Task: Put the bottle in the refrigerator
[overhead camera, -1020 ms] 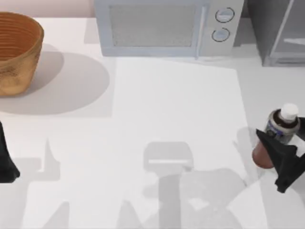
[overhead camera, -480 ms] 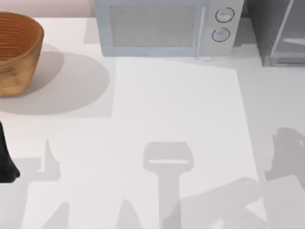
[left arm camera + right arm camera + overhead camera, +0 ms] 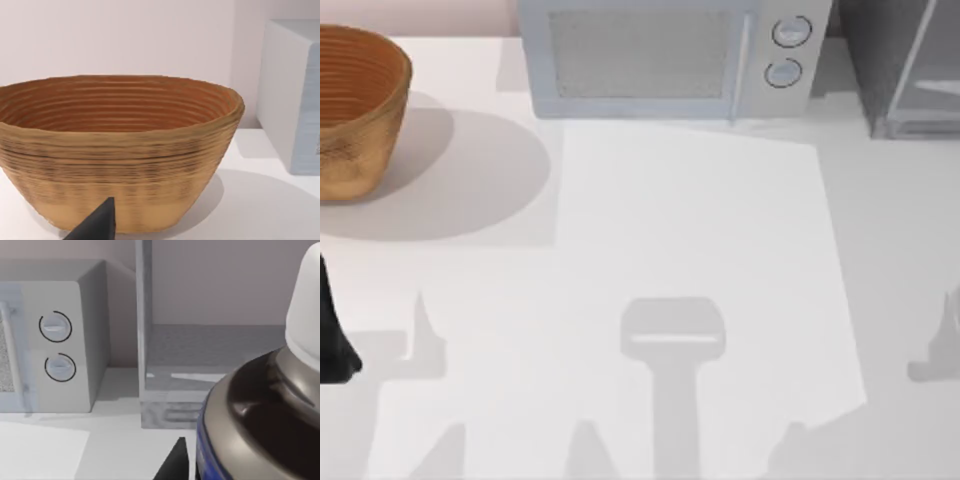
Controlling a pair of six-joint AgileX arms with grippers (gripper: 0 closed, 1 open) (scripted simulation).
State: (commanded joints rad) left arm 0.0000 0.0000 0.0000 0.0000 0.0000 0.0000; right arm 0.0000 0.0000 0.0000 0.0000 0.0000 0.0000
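A woven basket (image 3: 355, 105) is seen at the table's (image 3: 670, 220) far left, and the left arm is parked at the left edge just nearer than it, a dark fingertip (image 3: 97, 225) of the left gripper being set low in front of the basket wall in the left wrist view; whether those fingers are apart or closed cannot be told. Further right, a pale microwave (image 3: 670, 55) with two round dials is placed along the back edge, and the refrigerator (image 3: 905, 65) is set beside it at the back right corner, its silver-framed door shown open. In the right wrist view the bottle (image 3: 265, 410) is seen close before the camera, tilted, its long axis slanting and its white cap pointing up, with the refrigerator's open compartment behind it and the microwave beyond to one side. One dark finger (image 3: 172, 462) of the right gripper is seen beside the bottle's blue label; a grasp cannot be confirmed.
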